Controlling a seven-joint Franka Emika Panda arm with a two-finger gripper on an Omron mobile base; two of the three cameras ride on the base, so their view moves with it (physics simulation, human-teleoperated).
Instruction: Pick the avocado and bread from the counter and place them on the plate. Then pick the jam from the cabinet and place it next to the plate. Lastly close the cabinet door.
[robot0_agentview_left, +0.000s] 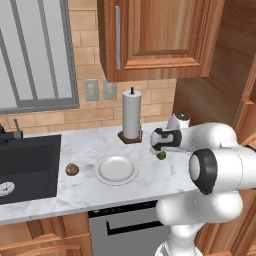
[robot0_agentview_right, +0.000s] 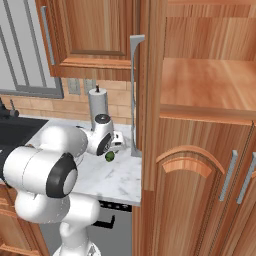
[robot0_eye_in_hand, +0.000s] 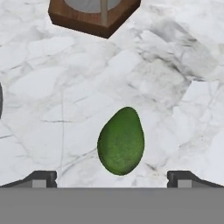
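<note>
The dark green avocado (robot0_eye_in_hand: 121, 141) lies on the marble counter (robot0_eye_in_hand: 52, 87), right of the plate, and shows as a small green fruit (robot0_agentview_left: 161, 155) under my hand. My gripper (robot0_eye_in_hand: 113, 178) hangs just above it, open, one fingertip on each side and nothing held. From the right base camera the gripper (robot0_agentview_right: 111, 149) points down at the avocado (robot0_agentview_right: 109, 156). The round white plate (robot0_agentview_left: 116, 169) sits mid-counter with nothing on it. The brown bread (robot0_agentview_left: 72, 169) lies left of the plate. The tall cabinet (robot0_agentview_right: 210, 85) stands at the right, its door (robot0_agentview_right: 135, 95) swung open. The jam is out of view.
A paper towel holder (robot0_agentview_left: 132, 117) on a wooden base stands just behind the avocado. The dark sink (robot0_agentview_left: 25, 165) fills the counter's left end. A wall cupboard (robot0_agentview_left: 150, 35) hangs above. The open door's edge stands close to the right of the gripper.
</note>
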